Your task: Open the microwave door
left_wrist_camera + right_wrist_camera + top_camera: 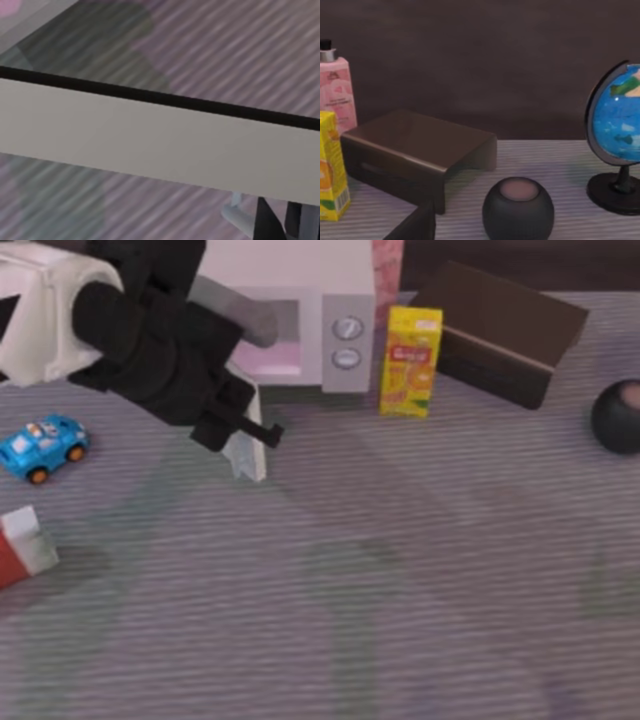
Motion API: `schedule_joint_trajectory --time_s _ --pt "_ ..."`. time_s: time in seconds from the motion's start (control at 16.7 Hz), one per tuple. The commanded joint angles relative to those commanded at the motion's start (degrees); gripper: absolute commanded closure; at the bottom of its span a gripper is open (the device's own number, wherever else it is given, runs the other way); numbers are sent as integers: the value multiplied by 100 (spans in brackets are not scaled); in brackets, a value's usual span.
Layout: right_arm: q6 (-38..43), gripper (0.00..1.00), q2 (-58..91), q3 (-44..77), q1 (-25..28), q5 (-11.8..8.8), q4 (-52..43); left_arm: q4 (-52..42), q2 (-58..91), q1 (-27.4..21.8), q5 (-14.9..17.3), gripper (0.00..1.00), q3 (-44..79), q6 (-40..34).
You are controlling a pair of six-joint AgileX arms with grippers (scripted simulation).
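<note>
The microwave point(300, 315) stands at the far edge of the table point(400, 580), left of centre in the top view, its two round silver knobs point(347, 342) facing forward and its pale pink interior point(270, 355) exposed. The microwave door point(248, 445) is swung out toward the front, seen nearly edge-on as a pale slab projecting from the oven's left side; in the left wrist view its grey face point(150, 135) with a dark upper border fills the frame diagonally.

My left gripper point(245, 430) sits at the door's outer edge, with the black arm reaching in from the upper left and covering part of the oven. I cannot tell whether its fingers are spread or pinching the panel.

My right arm does not appear in the top view; its wrist camera looks across the right part of the table.

Just right of the microwave stands a yellow juice carton point(410, 360), then a dark brown box point(505, 335) and a dark round speaker point(618, 415). A globe point(617, 135) and a pink bottle point(337, 92) show in the right wrist view. A blue toy car point(43, 447) and a red-and-white block point(22, 545) lie at the left.
</note>
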Motion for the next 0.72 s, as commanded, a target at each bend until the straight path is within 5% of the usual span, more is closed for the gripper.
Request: schedule_joint_trajectory --time_s 0.72 --pt "0 0 0 0 0 0 0 -8 -9 11 75 100 -28 73"
